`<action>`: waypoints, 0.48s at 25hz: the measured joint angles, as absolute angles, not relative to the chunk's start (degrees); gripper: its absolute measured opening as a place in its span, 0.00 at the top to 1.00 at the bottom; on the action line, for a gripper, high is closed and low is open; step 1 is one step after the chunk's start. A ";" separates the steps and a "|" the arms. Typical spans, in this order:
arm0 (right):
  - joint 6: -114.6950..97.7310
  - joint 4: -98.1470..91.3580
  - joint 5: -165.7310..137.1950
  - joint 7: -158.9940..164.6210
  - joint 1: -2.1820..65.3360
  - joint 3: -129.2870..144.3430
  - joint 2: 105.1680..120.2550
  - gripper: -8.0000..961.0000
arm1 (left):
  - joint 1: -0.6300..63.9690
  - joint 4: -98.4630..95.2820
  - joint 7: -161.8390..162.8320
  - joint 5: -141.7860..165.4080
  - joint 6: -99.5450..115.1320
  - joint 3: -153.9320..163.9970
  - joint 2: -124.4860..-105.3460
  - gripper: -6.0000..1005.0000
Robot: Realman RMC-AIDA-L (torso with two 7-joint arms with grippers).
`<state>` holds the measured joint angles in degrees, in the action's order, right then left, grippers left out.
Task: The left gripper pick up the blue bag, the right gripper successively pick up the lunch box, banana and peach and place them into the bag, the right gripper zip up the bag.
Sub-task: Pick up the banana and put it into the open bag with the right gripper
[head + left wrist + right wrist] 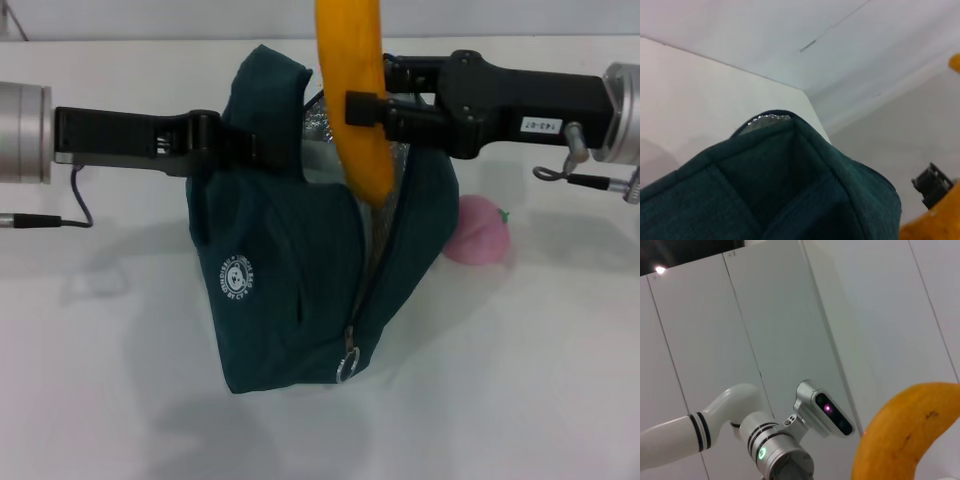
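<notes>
The dark blue-green bag (290,270) stands on the white table with its mouth open, showing a silver lining. My left gripper (240,142) is shut on the bag's upper left edge and holds it up; the bag fabric fills the left wrist view (790,195). My right gripper (372,110) is shut on the yellow banana (355,100), held upright with its lower tip inside the bag's opening. The banana also shows in the right wrist view (905,440). The pink peach (478,232) lies on the table right of the bag. The lunch box is hidden.
The bag's zipper pull (347,365) hangs low on the front edge, with the zipper open. A black cable (75,205) trails from the left arm. The white table (520,380) extends on all sides.
</notes>
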<state>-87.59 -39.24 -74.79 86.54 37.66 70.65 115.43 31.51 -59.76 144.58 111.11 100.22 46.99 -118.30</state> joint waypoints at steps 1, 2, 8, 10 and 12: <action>-87.76 -39.32 -74.78 86.54 37.38 70.65 115.41 0.53 | 31.43 -59.76 144.58 111.16 100.21 46.61 -118.27 0.96; -87.90 -39.33 -74.78 86.54 37.15 70.65 115.39 0.53 | 31.34 -59.76 144.58 111.20 100.21 46.27 -118.26 0.96; -88.49 -38.72 -74.87 85.83 36.79 71.03 115.50 0.53 | 31.03 -59.77 144.58 111.16 100.19 45.95 -118.29 0.96; -88.78 -38.56 -74.93 85.11 36.71 71.20 115.61 0.52 | 31.02 -59.76 144.57 111.16 100.19 45.95 -118.29 0.96; -88.86 -38.42 -74.89 84.48 36.45 71.21 115.76 0.52 | 31.02 -59.76 144.54 111.17 100.22 45.95 -118.30 0.96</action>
